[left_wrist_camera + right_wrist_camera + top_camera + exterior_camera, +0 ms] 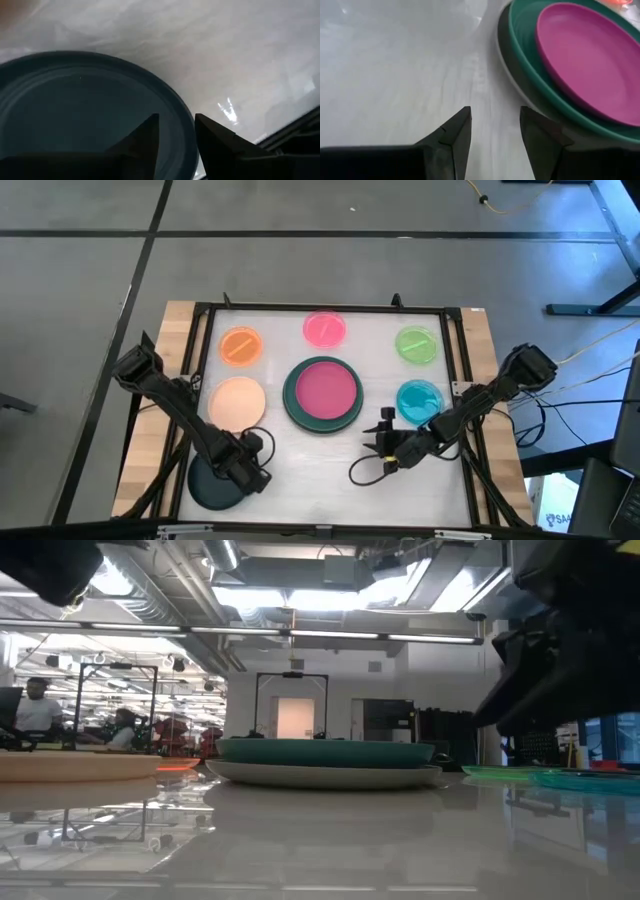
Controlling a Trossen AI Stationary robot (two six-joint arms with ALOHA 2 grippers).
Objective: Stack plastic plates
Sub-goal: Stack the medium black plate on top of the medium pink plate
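A grey plate, a dark green plate and a magenta plate are stacked at the table's middle, and the stack also shows in the right wrist view. Lying singly are the peach plate, orange plate, pink plate, light green plate, cyan plate and black plate. My left gripper is open, with one finger over the black plate and one outside its rim. My right gripper is open above bare table, near the stack's near right side.
A black frame runs around the white table top. A dark cable loops from my right gripper. Bare table lies along the near edge between the arms. People sit in the room far behind, in the low view.
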